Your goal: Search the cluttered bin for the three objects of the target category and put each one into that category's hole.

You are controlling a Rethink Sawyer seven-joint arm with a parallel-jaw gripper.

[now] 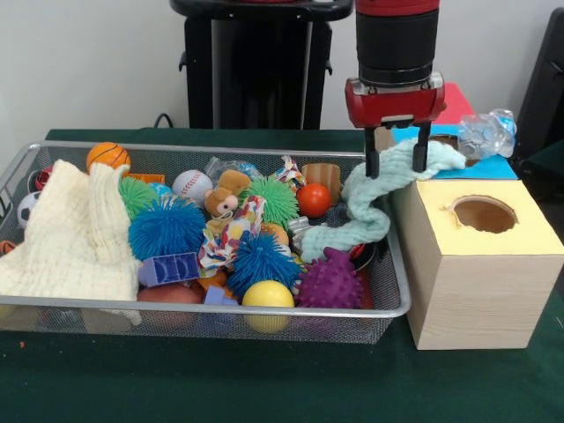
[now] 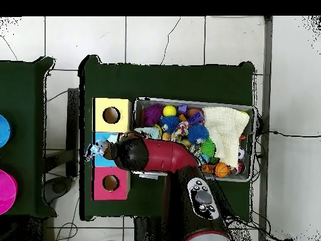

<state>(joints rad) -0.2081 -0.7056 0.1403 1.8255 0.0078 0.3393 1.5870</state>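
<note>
My gripper (image 1: 397,160) is shut on a pale mint cloth (image 1: 366,216), which hangs from it over the right rim of the wire mesh bin (image 1: 220,307) and drapes onto the boxes. A see-through plastic bottle (image 1: 486,132) lies on the blue-topped box (image 1: 493,167) just right of the gripper. The blue box's hole is mostly hidden behind the gripper and cloth. Another see-through piece (image 1: 225,166) shows at the back of the bin. In the overhead view the arm (image 2: 160,157) covers most of the blue top (image 2: 100,160), and the bottle (image 2: 95,149) lies at its left.
The yellow-topped box (image 1: 520,238) with its round hole (image 1: 485,214) stands right of the bin; the red top (image 1: 458,101) is behind. The bin holds a cream cloth (image 1: 79,233), spiky balls (image 1: 167,227), small sport balls and toys.
</note>
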